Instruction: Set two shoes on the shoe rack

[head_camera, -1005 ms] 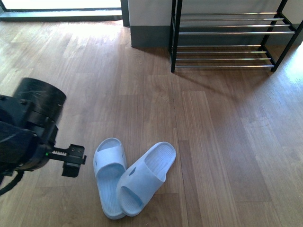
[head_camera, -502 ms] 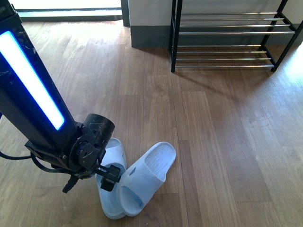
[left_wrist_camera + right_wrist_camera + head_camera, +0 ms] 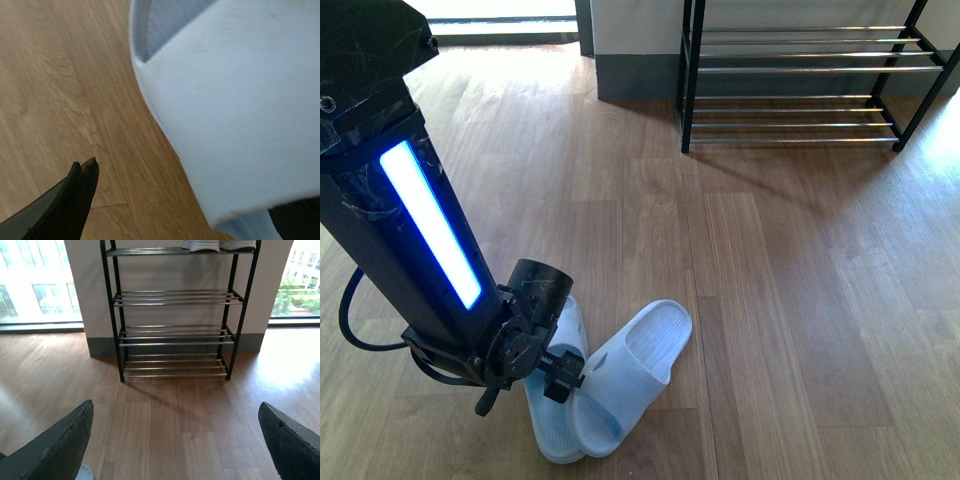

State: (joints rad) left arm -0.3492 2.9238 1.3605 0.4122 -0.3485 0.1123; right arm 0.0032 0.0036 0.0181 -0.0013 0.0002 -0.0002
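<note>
Grasp step: left tool (image 3: 559,376) straddles one slide (image 3: 548,436), fingers spread (not clamped); next, close squarely. Right tool (image 3: 175,407) gapes toward rack (image 3: 175,331).

Wood-plank floor (image 3: 770,300), white wall (image 3: 170,270) w/ grey skirting (image 3: 102,347), bright windows (image 3: 35,290) either side of it.

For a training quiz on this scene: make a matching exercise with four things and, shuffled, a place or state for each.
1 left gripper
2 right gripper
3 shoe rack
4 two slides

A pale blue, overlapping on the floor
B fingers apart, facing the rack
C down low at a slide
D black frame by the wall

Pairs: 1-C; 2-B; 3-D; 4-A
</note>
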